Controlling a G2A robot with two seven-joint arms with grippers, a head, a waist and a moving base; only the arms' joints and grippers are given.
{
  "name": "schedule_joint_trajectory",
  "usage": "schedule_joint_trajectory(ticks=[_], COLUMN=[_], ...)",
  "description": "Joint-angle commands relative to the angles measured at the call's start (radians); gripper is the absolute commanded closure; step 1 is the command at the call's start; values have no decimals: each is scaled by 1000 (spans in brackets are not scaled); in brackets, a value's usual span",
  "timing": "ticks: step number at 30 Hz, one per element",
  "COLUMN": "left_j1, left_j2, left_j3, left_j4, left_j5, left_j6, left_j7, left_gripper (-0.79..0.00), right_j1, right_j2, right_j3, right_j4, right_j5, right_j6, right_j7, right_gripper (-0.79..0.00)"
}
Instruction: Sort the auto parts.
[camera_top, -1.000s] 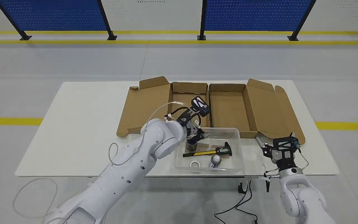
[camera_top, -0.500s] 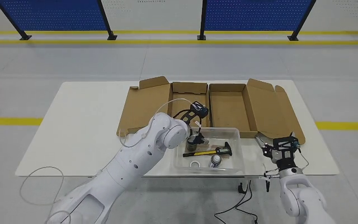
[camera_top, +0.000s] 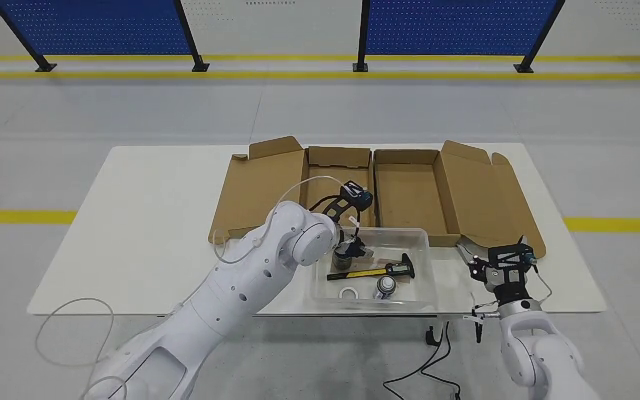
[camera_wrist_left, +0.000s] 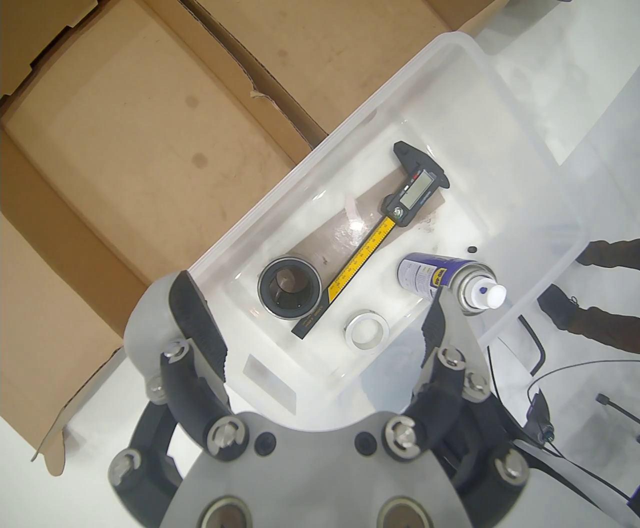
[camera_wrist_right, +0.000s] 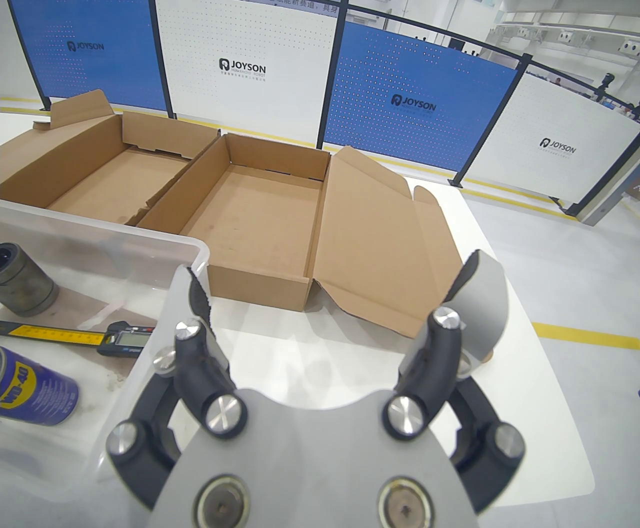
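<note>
Got the left gripper (camera_wrist_left: 311, 295) spread wide and holding nothing, hanging right above the clear bin (camera_wrist_left: 350, 126) at the near edge of the tabletop (camera_top: 150, 230). Re-angled itself over the bin a second ago, then sat frozen for the last half second, so probably lining up a first pick, with no parts sorted yet. Straight below the jaws: one dark bushing (camera_wrist_left: 289, 287) just beside one yellow caliper (camera_wrist_left: 370, 240), then one silver ring (camera_wrist_left: 366, 331) by the caliper's tip and one blue spray can (camera_wrist_left: 440, 281) standing upright. Makes four things in there, all still to go. Behind the bin, toward the far edge: two open cardboard boxes side by side, left box (camera_wrist_right: 115, 185) and right box (camera_wrist_right: 260, 215). Over by the near right corner, got the right gripper (camera_wrist_right: 333, 270) also wide open, gripping nothing.
</note>
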Motion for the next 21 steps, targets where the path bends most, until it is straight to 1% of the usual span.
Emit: schedule_joint_trajectory(ticks=[1,6,7,8,9,10,11,15,17,21], left_j1=[-2,-46,-53,-59,-66,-72,-78,-99,-109,-128], left_j2=[-3,-18,-21,-25,-28,-32,-36,-52,-59,-72], left_j3=[3,18,19,20,23,26,30,47,54,67], left_j4=[2,18,23,33,46,59,73,121,144,190], left_j5=[7,-12,-18,-29,-38,-44,-52,-72,-81,-89], left_j6=[5,32,45,55,64,68,72,81,87,95], left_j7=[-3,-84,-90,-103,-116,-121,-126,-129,-129,-135], left_gripper=[-785,-785,-686,-428,-329,-259,-228,-262,-292,-280], right_j1=[0,0,0,0,0,0,0,0,0,0], right_j2=[0,0,0,0,0,0,0,0,0,0], right_j3=[0,0,0,0,0,0,0,0,0,0], right_j4=[0,0,0,0,0,0,0,0,0,0], right_j5=[0,0,0,0,0,0,0,0,0,0], right_j6=[0,0,0,0,0,0,0,0,0,0], right_j7=[0,0,0,0,0,0,0,0,0,0], right_gripper=[-785,-785,-785,-785,-785,-785,-785,-785,-785,-785])
